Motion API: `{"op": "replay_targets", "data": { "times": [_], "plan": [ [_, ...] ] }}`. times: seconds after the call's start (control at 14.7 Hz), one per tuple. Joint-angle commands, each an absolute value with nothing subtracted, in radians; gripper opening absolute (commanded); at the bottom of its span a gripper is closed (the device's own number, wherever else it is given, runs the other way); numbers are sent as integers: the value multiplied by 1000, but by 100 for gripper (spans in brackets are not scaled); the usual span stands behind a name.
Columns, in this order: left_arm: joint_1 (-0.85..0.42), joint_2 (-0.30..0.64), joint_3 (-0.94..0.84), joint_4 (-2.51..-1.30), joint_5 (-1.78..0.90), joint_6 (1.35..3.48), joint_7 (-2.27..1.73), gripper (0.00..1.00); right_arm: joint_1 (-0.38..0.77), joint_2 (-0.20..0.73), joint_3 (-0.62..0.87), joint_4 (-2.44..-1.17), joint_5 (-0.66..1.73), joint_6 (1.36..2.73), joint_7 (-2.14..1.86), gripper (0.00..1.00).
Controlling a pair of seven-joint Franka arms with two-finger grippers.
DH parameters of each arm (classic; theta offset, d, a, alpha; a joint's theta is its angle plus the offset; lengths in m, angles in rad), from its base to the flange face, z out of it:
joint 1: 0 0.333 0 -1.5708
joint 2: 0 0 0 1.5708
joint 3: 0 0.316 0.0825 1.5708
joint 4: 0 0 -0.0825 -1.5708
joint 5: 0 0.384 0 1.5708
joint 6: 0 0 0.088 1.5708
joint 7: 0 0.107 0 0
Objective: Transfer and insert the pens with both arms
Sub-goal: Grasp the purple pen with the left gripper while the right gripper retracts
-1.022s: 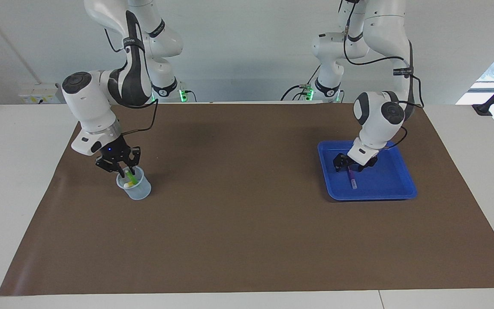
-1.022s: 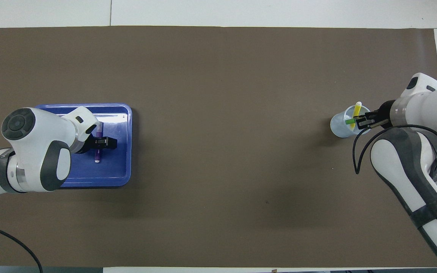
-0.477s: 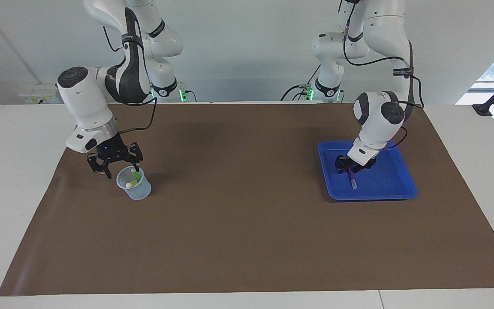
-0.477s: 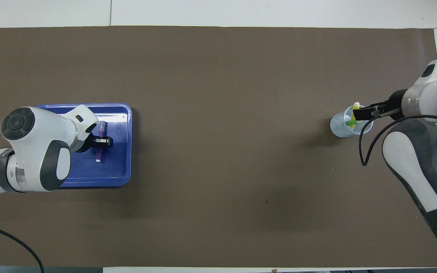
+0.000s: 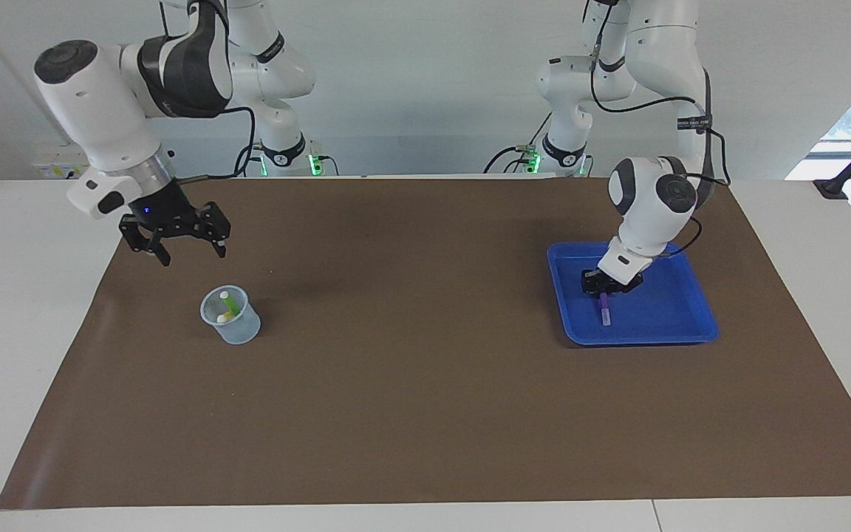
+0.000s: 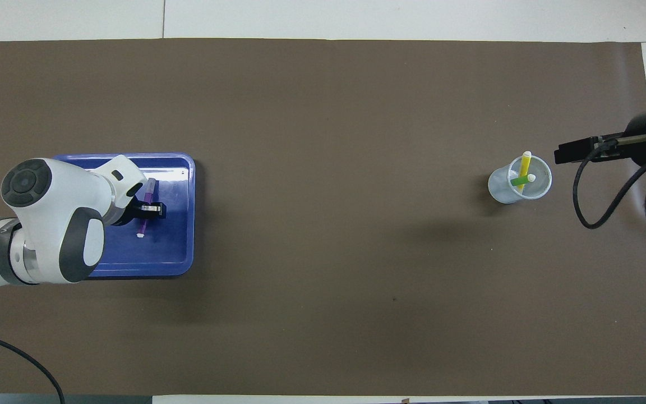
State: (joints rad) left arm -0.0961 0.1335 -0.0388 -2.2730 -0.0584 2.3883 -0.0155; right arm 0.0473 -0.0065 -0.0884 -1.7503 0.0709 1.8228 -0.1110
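The left hand (image 5: 606, 289) is squeezed shut on the purple pen (image 5: 606, 309) in the blue tray (image 5: 691, 325). Lift it straight up, slowly. The right hand (image 5: 185, 248) hangs wide open, holding nothing, above the mat beside the cup (image 5: 233, 321).

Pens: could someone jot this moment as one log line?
left tool: shut on purple pen, in blue tray | right tool: open, raised | green, yellow pens: in cup

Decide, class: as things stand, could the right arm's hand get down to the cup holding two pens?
Probably yes. The right hand hangs open and empty above the mat beside the cup; nothing lies between them. The green pen and yellow pen stand inside.
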Motion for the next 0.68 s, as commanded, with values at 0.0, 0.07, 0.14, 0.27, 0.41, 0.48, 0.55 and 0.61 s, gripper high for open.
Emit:
{"op": "replay_targets", "data": {
  "times": [0.0,0.07,0.14,0.27,0.41,0.48,0.55,0.61],
  "plan": [
    [-83,144,-37,-2283,-41,2391,-5,0,48,8,-87,-1660,26,1721,-55,100],
    [-83,143,-37,-2283,-41,2391,-6,0,46,5,-86,-1648,23,1700,-54,100],
    [-81,144,-37,-2283,-41,2391,-5,0,45,0,-83,-1646,18,1677,-54,100],
    [-81,143,-37,-2283,-41,2393,-3,0,44,-21,-77,-1646,-4,1646,-52,100],
    [-80,144,-37,-2283,-40,2393,-2,6,46,-34,-72,-1664,-28,1638,-51,100],
    [-80,144,-37,-2283,-40,2393,-2,16,45,-47,-72,-1692,-26,1635,-51,100],
    [-80,144,-37,-2283,-41,2395,-2,37,44,-61,-74,-1713,-22,1637,-51,100],
    [-78,144,-37,-2283,-41,2395,-2,58,44,-60,-74,-1713,-20,1641,-51,100]
  ]
}}
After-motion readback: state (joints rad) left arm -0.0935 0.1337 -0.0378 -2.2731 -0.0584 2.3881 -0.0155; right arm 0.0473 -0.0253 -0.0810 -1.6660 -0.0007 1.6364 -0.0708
